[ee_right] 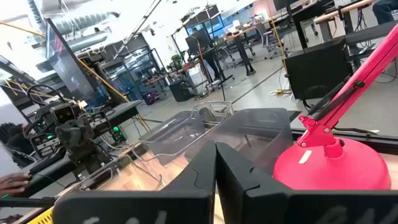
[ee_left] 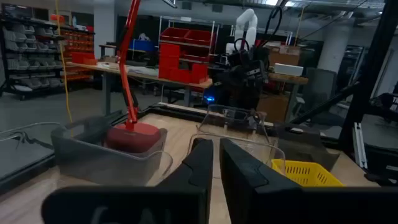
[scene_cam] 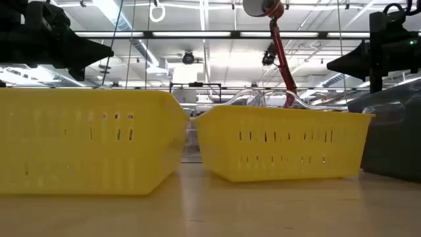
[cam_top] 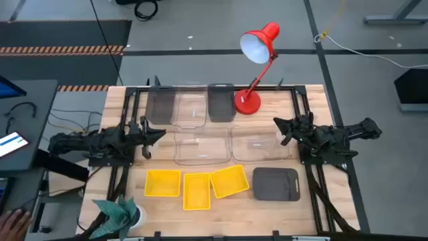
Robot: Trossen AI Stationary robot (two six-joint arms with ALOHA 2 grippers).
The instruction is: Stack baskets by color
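Note:
Three yellow baskets point(cam_top: 162, 183), point(cam_top: 196, 191), point(cam_top: 230, 181) lie side by side on the table near its front edge, and a dark grey basket point(cam_top: 275, 183) lies to their right. Two clear baskets point(cam_top: 200, 146), point(cam_top: 257, 144) rest mid-table. At the far edge stand a greyish basket point(cam_top: 160, 105), a clear one point(cam_top: 190, 107) and a dark grey one point(cam_top: 221, 102). My left gripper point(cam_top: 157, 134) hovers shut at mid-left, pointing toward the clear baskets. My right gripper point(cam_top: 279, 124) hovers shut at mid-right above the right clear basket's edge. Neither holds anything.
A red desk lamp point(cam_top: 247, 100) stands with its base at the far middle, between the far dark grey basket and the right arm; its head reaches beyond the table. A teal bundle in a white cup point(cam_top: 120, 213) sits at the near left corner. Black frame rails point(cam_top: 130, 100) border the sides.

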